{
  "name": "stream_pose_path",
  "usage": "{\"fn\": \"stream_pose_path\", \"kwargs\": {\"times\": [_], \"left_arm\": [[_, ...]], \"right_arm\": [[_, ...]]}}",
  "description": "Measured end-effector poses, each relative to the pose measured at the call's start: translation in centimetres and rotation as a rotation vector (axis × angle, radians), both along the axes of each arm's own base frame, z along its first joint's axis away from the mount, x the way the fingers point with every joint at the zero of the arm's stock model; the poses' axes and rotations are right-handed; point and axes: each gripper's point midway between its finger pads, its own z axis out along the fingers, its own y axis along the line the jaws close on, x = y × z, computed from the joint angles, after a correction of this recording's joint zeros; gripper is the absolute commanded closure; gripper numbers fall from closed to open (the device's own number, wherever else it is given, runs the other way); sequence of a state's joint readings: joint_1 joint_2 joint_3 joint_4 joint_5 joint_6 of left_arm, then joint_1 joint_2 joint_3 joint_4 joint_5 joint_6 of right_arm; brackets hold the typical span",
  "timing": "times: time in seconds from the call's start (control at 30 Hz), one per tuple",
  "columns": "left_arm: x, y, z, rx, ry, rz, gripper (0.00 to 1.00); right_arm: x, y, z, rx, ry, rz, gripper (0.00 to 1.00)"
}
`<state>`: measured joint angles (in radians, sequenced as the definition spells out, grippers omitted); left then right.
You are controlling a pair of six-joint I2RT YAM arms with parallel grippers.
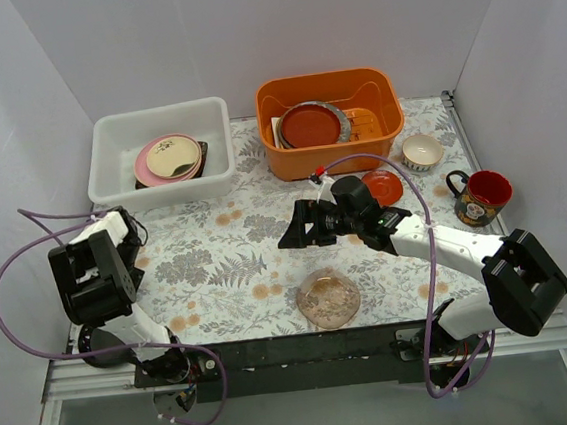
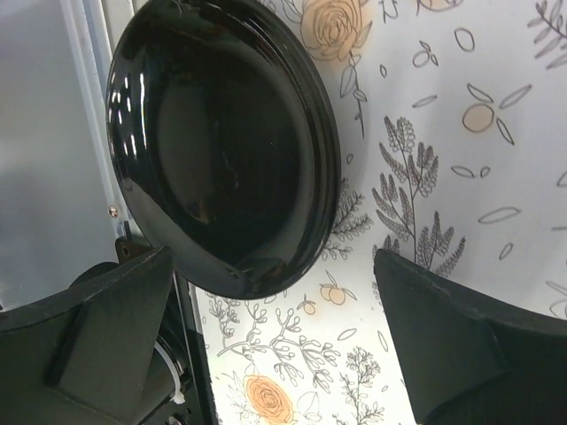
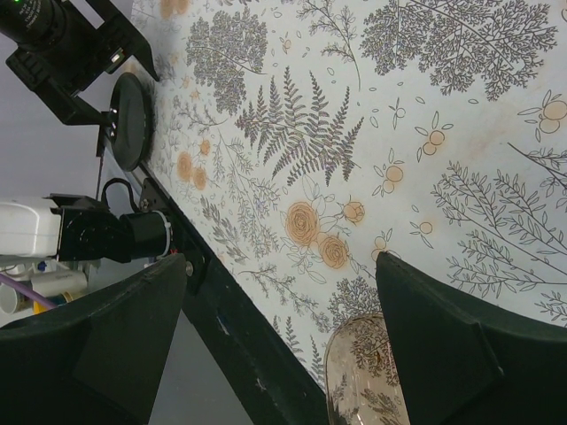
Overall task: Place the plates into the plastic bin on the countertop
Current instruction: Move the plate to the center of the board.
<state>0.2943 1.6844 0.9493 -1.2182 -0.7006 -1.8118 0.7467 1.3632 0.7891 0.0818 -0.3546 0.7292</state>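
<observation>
- Left gripper spread wide, holding nothing; black plate fills the upper left of the wrist view, on the countertop's edge.
- Right gripper spread, empty, mid-frame; glass plate bottom centre.
- Bin, upper left, holds pink and cream plates.

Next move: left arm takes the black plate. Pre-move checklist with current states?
1. Left pincer open: ok.
2. Black plate lined up ahead of it: ok.
3. Plate's edge inside the fingers' span: cannot tell.
4. Right pincer open, empty, mid-table, apart from the bin: ok.
5. Bin has bare floor beside its stack: ok.
</observation>
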Motion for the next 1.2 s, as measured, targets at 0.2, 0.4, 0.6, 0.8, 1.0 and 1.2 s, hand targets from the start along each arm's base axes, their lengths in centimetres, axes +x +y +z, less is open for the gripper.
{"fn": "stream_pose_path", "kwargs": {"times": [0.2, 0.4, 0.6, 0.8, 1.0, 1.2], "left_arm": [[-0.3, 0.9, 0.0, -0.004, 0.004, 0.010, 0.06], [-0.1, 1.1, -0.3, -0.004, -0.010, 0.017, 0.44], [-0.1, 1.0, -0.7, -0.008, -0.010, 0.029, 0.50], [-0.2, 0.9, -1.2, -0.019, 0.005, 0.030, 1.00], [-0.1, 0.7, -1.7, -0.057, 0.013, -0.008, 1.00], [-0.2, 0.7, -1.7, -0.064, 0.019, -0.018, 1.00]], "right_arm": [[-0.1, 0.0, 0.0, 0.002, 0.002, 0.004, 0.05], [-0.2, 0.1, 0.0, 0.003, 0.005, 0.009, 0.05], [-0.2, 0.1, 0.0, 0.004, 0.006, 0.010, 0.05], [-0.2, 0.1, 0.0, 0.003, 0.006, 0.010, 0.05], [-0.2, 0.1, 0.0, 0.002, 0.006, 0.009, 0.05], [-0.2, 0.1, -0.1, 0.002, 0.006, 0.010, 0.05]]}}
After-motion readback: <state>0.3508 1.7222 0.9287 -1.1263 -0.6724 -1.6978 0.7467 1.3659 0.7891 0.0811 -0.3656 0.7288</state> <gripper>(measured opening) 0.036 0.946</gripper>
